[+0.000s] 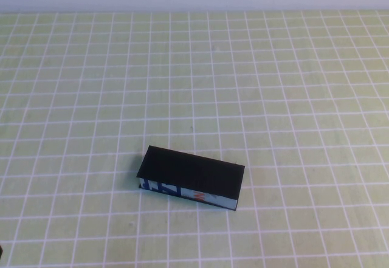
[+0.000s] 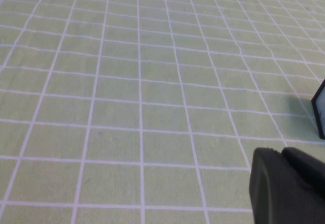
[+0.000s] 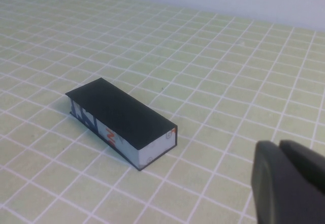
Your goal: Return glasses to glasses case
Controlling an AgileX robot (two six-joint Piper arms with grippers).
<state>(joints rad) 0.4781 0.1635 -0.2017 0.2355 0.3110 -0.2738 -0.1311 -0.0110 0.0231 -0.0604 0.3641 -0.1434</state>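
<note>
Closed case on the green grid worktop, both arms drawn back.

We see the case lying lid-down shut in the lower centre of the high view, its light blue printed side facing the near edge; the worktop spreads around it; the left end effector shows only as a dark bulk in its wrist view, as does the right end effector; we cannot tell either one's opening; glasses are not visible to us.
</note>
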